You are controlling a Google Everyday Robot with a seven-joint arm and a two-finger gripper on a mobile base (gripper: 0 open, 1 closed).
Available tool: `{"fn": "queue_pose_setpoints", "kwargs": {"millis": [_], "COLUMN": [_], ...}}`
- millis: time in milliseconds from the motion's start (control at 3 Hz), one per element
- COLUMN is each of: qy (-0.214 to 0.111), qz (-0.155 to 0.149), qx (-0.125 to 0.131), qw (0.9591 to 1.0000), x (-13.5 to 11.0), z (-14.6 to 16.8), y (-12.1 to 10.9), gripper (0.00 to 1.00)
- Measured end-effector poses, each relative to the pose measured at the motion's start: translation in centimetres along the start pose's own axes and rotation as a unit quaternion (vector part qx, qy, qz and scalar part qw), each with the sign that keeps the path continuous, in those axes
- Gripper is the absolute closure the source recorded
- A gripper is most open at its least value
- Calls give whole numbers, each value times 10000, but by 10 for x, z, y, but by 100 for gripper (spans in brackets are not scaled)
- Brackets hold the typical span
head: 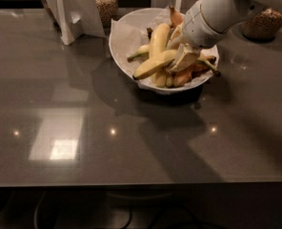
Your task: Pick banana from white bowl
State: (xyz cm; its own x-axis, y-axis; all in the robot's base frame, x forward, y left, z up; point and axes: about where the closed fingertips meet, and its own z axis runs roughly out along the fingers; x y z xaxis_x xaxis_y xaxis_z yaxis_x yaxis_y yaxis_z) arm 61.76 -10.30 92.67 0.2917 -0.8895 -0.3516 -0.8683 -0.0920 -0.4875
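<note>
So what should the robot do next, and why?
Probably a small, slow lift: the gripper sits down in the bowl around the banana near its middle, and other bananas crowd close around it.

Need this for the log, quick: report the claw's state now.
Claw: down inside the white bowl; closed.
</note>
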Motion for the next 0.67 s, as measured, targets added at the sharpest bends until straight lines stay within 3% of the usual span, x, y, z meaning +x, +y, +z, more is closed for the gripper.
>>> {"fn": "queue_pose_setpoints", "kwargs": {"millis": [667], "qy": [-51], "qz": [-132], "qx": [-94], "qw": [9999], "x": [-14], "z": [-52], "y": [12], "gripper": [100]}}
